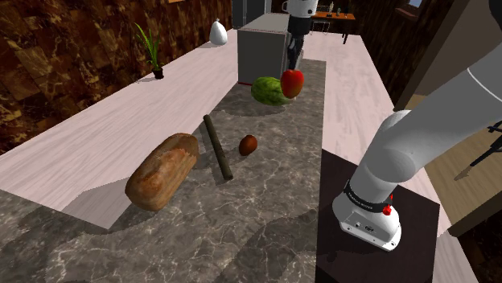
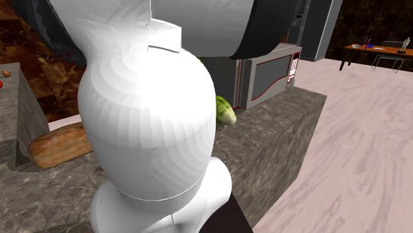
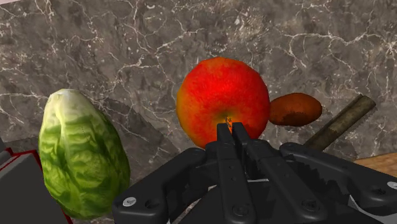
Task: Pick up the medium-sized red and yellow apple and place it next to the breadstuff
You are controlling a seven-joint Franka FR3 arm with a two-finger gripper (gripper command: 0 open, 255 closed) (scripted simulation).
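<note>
Apple (image 3: 222,100) is round and glossy. It is mostly deep red, shading to orange-yellow along 1 side, with a small stem dimple on top. Gripper (image 3: 230,128) has its 2 black fingers (image 3: 222,137) drawn almost together, tips pinched onto the apple's top right at the stem, so it is grasping the apple. In the shoulder view the apple (image 1: 292,82) hangs directly under the gripper (image 1: 292,67) and looks to be off the dark veined marble counter (image 1: 265,209). There it overlaps the right edge of the green cabbage (image 1: 268,91), in front of the grey box (image 1: 264,55). From the wrist camera the apple sits between the cabbage (image 3: 79,156) and a small brown lump (image 3: 294,109), with 1 dark stick (image 3: 340,121) beyond the lump. The bread loaf (image 1: 163,170), brown and crusty, lies on the counter toward the shoulder view's lower left, well apart from the apple. The stick (image 1: 217,146) and brown lump (image 1: 248,145) lie between loaf and apple. In the second exterior view the white arm (image 2: 145,112) blocks most of the middle. The loaf (image 2: 56,147) pokes out at its left, the cabbage (image 2: 225,111) at its right, and the grey box (image 2: 268,79) stands behind.
</note>
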